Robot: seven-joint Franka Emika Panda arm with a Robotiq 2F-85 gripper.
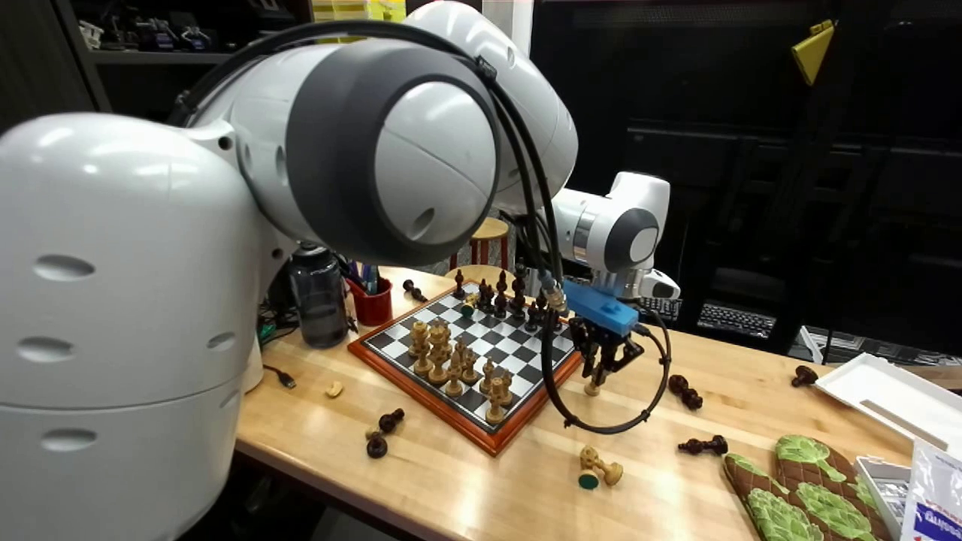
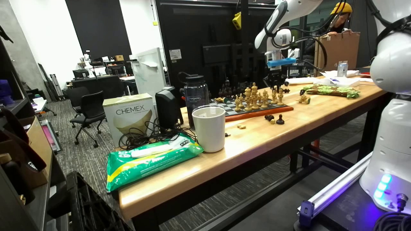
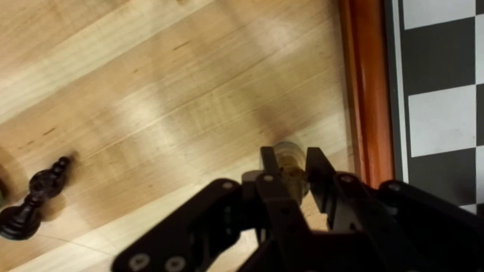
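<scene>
Green packet (image 2: 151, 169) noted at lower left in an exterior view; Chemex box (image 2: 128, 117) seen above it, white cup (image 2: 209, 130) near centre. Leaf-patterned quilted cloth (image 1: 813, 490) observed lower right in an exterior view.

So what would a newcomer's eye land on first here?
Probably the big white robot arm crowding the left of an exterior view. Next comes the red-framed chessboard on the wooden table. Just off the board's edge in the wrist view, the black gripper is closed around a pale chess piece.
</scene>
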